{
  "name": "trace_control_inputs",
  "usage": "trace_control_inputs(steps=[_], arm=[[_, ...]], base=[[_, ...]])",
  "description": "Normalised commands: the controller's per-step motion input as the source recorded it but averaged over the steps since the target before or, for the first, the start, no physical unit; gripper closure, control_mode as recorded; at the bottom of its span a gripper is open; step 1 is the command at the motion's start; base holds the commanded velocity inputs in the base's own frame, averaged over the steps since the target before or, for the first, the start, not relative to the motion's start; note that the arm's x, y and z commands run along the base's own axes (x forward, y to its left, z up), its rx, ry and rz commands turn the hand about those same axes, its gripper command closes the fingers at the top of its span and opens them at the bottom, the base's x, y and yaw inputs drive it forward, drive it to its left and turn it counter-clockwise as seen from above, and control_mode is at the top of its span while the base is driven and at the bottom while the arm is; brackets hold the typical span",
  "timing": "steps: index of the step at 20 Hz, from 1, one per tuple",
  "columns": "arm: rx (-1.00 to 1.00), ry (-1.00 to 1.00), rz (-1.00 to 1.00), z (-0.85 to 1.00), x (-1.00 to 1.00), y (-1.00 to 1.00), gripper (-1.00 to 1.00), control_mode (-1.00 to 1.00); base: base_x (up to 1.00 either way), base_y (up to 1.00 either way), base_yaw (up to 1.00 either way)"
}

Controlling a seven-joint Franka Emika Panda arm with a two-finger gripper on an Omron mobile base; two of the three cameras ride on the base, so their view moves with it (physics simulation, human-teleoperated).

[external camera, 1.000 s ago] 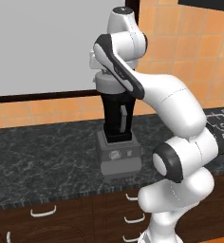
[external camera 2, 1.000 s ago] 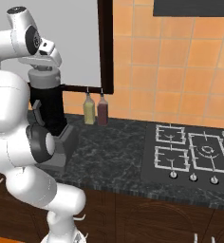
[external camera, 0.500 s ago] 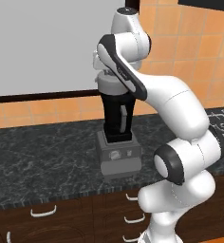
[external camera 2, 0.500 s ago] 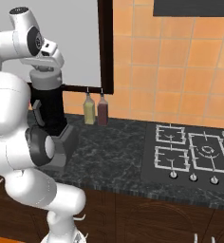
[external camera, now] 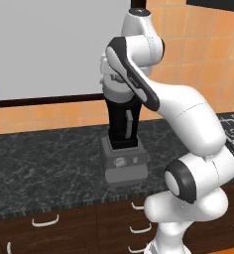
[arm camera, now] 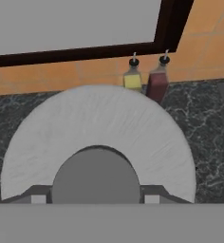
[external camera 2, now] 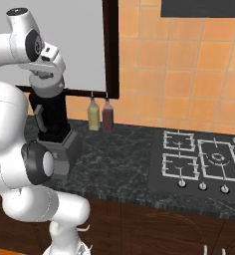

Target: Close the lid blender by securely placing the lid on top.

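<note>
The blender stands on the dark counter, a black jar on a boxy grey base with a dial; in the right base view the blender is at the left. My gripper sits right at the jar's top, wrist pointing down. In the hand view the light-grey round lid spreads wide beneath the gripper, and its darker knob lies between the two fingertips. The gripper is shut on the knob. The lid hides the jar's rim, so I cannot tell whether it is seated.
A yellow bottle and a dark red bottle stand against the wall just right of the blender. A gas hob lies further right. A dark window frame runs behind the blender.
</note>
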Motion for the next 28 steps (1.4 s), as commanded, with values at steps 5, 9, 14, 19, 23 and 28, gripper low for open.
trace_control_inputs(steps=[5,9,14,19,23,28], arm=[[0.02,0.04,0.0,0.14,0.02,0.0,1.0,-1.0],[0.0,0.09,0.0,0.21,0.03,-0.16,1.0,-1.0],[0.0,0.09,0.0,0.06,-0.11,-0.22,1.0,-1.0],[0.01,0.01,0.0,0.01,-0.03,-0.14,1.0,-1.0],[-0.01,0.07,0.0,0.0,-0.46,-0.14,1.0,-1.0],[0.0,0.05,0.0,0.0,-0.17,-0.01,1.0,-1.0]], base=[[0.0,0.0,0.0],[0.0,0.0,0.0],[0.0,0.0,0.0],[0.0,0.0,0.0],[0.0,0.0,0.0],[0.0,0.0,0.0]])
